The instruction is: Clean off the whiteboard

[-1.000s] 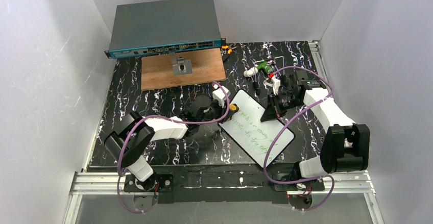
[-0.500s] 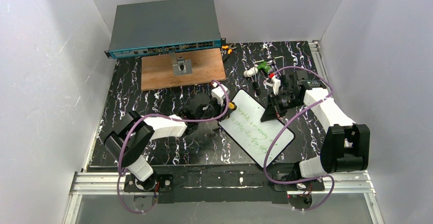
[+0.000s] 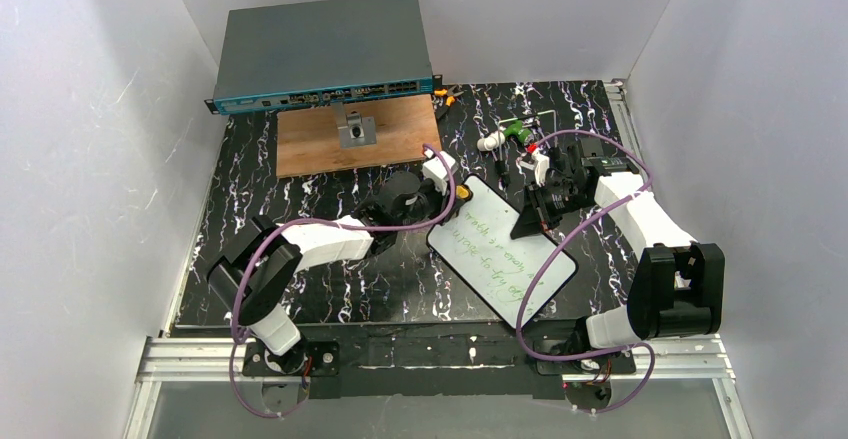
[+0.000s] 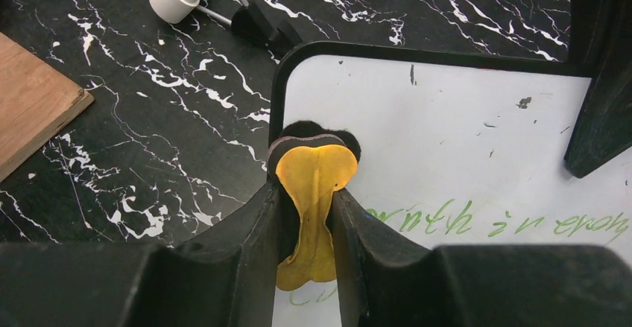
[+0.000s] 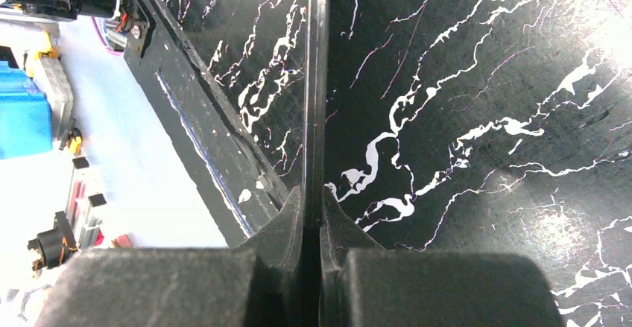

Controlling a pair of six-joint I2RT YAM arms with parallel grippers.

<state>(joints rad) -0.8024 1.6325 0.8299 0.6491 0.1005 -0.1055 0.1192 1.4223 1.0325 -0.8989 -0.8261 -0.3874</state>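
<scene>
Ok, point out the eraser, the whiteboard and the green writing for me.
eraser (image 4: 316,182): left wrist view, on its yellow body.
whiteboard (image 4: 447,133): left wrist view, on the bare white surface near the corner.
green writing (image 4: 436,219): left wrist view, on the upper handwritten line.

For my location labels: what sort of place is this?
Probably a robotics test cell: white walls enclose a black marbled table, the left arm and right arm are mounted at its near edge, and a network switch lies at the back.
</scene>
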